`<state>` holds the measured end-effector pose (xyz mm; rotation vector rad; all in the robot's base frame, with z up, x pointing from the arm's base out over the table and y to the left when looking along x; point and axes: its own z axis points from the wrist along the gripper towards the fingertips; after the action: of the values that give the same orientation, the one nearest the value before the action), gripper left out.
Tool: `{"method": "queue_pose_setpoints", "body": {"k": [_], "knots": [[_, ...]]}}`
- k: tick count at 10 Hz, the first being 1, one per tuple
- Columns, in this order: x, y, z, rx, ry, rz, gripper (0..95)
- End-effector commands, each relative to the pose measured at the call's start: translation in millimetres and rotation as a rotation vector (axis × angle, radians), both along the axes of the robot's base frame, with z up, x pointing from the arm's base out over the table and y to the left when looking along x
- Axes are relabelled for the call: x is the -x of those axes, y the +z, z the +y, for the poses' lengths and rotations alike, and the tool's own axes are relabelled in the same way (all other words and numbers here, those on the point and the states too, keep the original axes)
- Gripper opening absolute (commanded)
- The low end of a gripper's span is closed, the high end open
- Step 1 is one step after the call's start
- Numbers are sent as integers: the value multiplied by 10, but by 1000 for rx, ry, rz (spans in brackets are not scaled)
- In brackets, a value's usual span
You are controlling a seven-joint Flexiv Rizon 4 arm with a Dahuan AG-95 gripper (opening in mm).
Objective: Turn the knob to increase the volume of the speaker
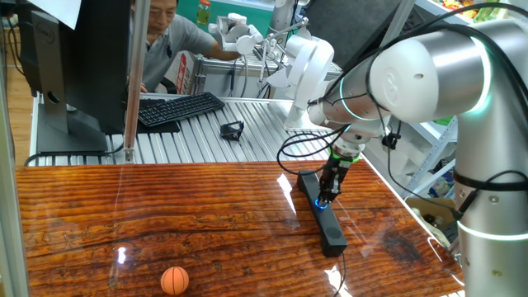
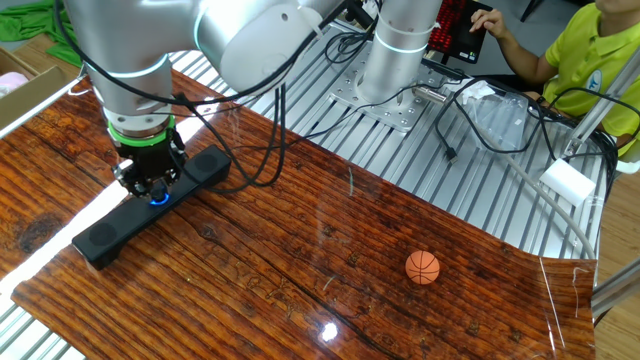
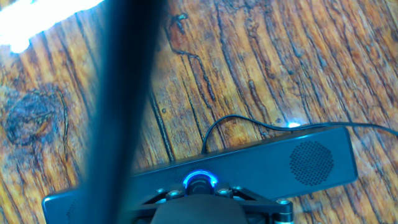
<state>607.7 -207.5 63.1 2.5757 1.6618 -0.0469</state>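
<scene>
In one fixed view, an orange ball (image 1: 174, 280) sits near the table's front edge. To its right the speaker (image 1: 322, 214) lies toward the right edge. Our gripper (image 1: 327, 195) is down on the knob (image 3: 199, 182) at mid-bar, ringed in blue; whether the fingers have closed on it we cannot tell. We should rotate about the knob's axis without pressing sideways, since the bar could skid. The table around the bar looks open, though its cable (image 3: 249, 124) trails close.

1 speaker (image 1: 321, 213) with 1 knob (image 3: 199, 182), 1 orange ball (image 1: 174, 280), 1 keyboard (image 1: 179, 108), 1 black clip (image 1: 232, 130), 1 monitor (image 1: 70, 62) beyond the speaker
</scene>
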Motion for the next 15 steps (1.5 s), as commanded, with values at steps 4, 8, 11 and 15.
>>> {"method": "queue_pose_setpoints", "body": {"k": [4,8,11,15], "knots": [[3,-2,-3,-8,-83,4,0],[2,-3,-2,-11,-134,16,0],[2,-3,-2,2,-172,18,0],[3,-2,-3,9,-234,16,0]]}}
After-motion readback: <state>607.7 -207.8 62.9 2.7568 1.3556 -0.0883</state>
